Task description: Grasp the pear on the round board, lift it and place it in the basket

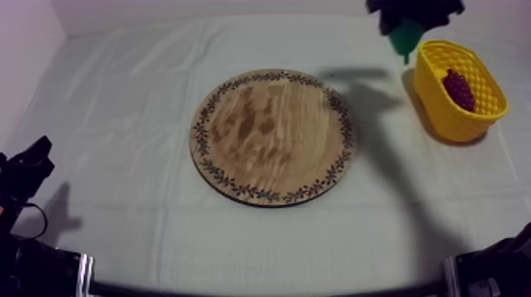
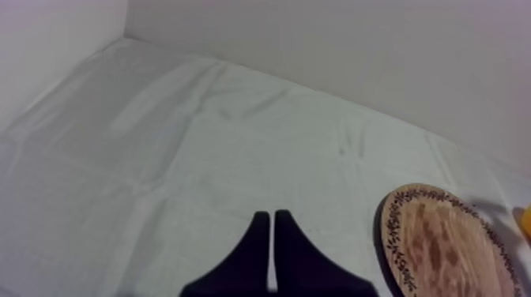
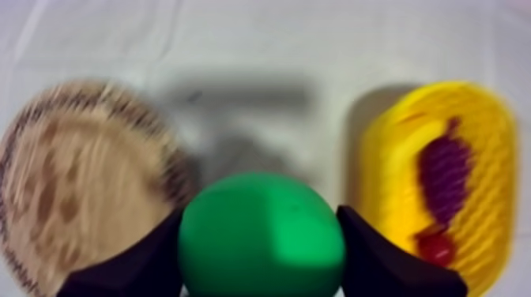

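Observation:
My right gripper (image 1: 405, 31) hangs high at the back right, shut on the green pear (image 1: 406, 36), just left of the yellow basket (image 1: 442, 110). In the right wrist view the pear (image 3: 261, 234) sits between my right gripper's (image 3: 261, 245) two black fingers (image 3: 142, 257), above the cloth between the wooden board (image 3: 79, 174) and the basket (image 3: 395, 197). The round wooden board (image 1: 273, 136) lies bare at the table's centre. My left gripper (image 1: 35, 154) rests low at the left; its fingers (image 2: 273, 249) lie together, shut on nothing.
A bunch of purple grapes (image 1: 459, 88) lies in the basket, and the right wrist view shows the grapes (image 3: 444, 178) with a small red fruit (image 3: 434, 249) beside them. The board (image 2: 446, 245) shows past my left gripper. Wrinkled cloth covers the table.

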Controlling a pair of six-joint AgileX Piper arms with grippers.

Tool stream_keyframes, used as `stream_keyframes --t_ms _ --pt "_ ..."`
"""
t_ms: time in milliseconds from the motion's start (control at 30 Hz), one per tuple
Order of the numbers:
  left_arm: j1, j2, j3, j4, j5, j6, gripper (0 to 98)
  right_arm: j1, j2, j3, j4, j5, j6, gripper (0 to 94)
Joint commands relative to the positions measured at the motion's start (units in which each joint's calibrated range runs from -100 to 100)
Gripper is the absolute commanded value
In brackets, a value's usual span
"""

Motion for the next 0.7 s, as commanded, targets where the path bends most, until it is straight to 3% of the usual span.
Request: stream_keyframes --t_ms 0,233,500,667 --pt "0.0 0.0 0.0 0.02 0.0 0.0 0.1 5.4 -2.1 -0.1 0.4 -2.7 3.5 40.5" --pt "0.0 0.0 0.0 0.02 0.0 0.0 0.1 12.1 -5.2 5.7 3.3 -14.4 6.6 40.9" --pt "0.0 0.0 0.0 0.02 0.0 0.0 0.1 16.7 -4.9 19.7 11.3 -31.1 1.8 42.5" --pt "0.0 0.0 0.0 0.02 0.0 0.0 0.1 18.0 -2.0 24.8 12.5 -38.4 0.5 43.0"
